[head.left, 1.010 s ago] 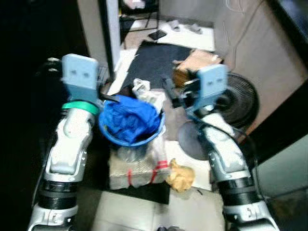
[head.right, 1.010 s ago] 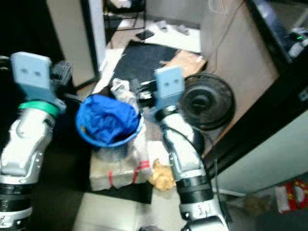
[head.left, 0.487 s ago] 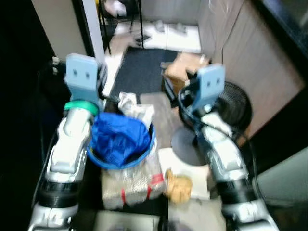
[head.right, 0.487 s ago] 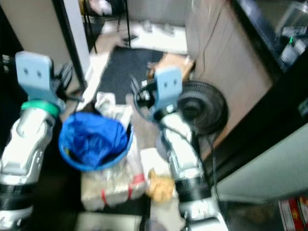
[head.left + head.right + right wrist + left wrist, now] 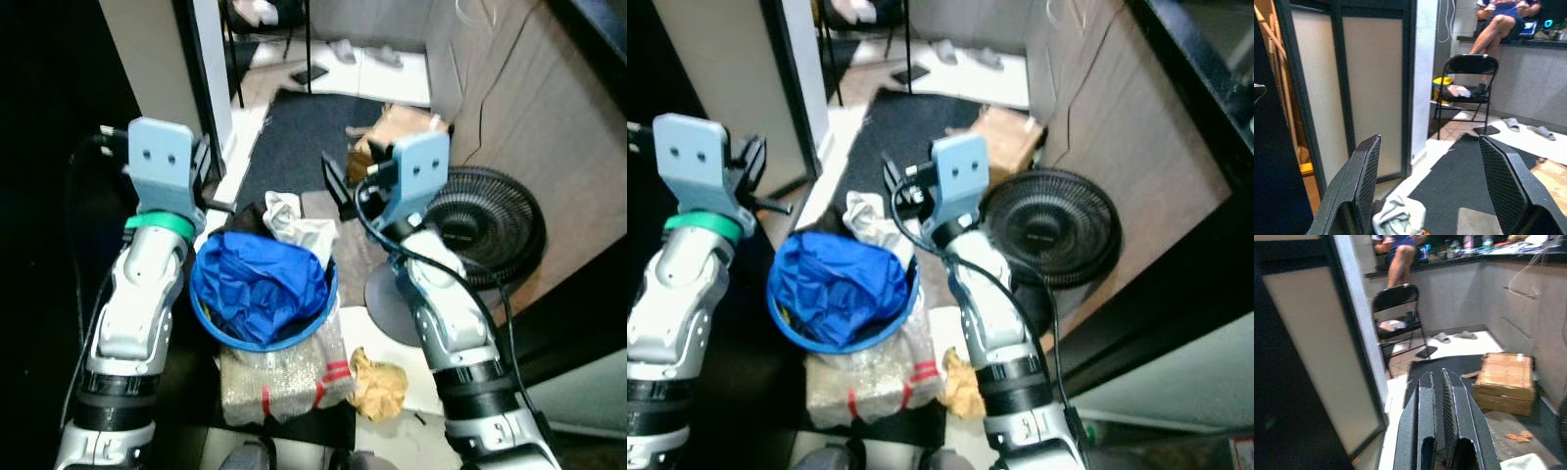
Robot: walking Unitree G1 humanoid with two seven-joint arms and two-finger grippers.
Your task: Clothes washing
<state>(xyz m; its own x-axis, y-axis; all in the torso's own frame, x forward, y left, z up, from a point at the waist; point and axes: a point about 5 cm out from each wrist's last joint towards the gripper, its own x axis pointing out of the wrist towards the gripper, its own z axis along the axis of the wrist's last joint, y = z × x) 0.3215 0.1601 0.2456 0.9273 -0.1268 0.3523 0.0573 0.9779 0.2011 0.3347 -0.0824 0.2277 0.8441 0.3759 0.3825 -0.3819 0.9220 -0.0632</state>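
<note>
Left gripper (image 5: 1437, 382): 2 fingers nearly pressed together, only a thin slit between them, nothing held. It is raised in the air beside the door frame (image 5: 204, 88), pointing out across the room toward the chair (image 5: 1396, 301) and box (image 5: 1504, 381).

Right gripper (image 5: 1435, 161): 2 fingers spread wide, nothing between them, touching nothing. It is also raised, pointing over the mat (image 5: 1469, 171).

Container: 1 blue basin (image 5: 208, 311) sits between the 2 arms, below and nearer the robot than both grippers. It rests on a clear plastic-wrapped bundle with red bands (image 5: 284, 377). Basin is filled to the rim with crumpled blue cloth (image 5: 260, 284). Neither gripper touches basin or cloth; both are held above and well apart from it.

Over the basin's far rim lies a white cloth (image 5: 294, 230), crumpled; in the right wrist view it appears low between the spread fingers (image 5: 1364, 181) but apart from them. Dark fabric shows at the basin's far left edge; what it is cannot be told.

Other: a black fan (image 5: 485, 220) stands by the right arm, against the wood panel. A tan crumpled item (image 5: 380, 384) lies on the floor right of the bundle. A person (image 5: 1498, 19) sits on a counter at the far end, legs over the chair.
</note>
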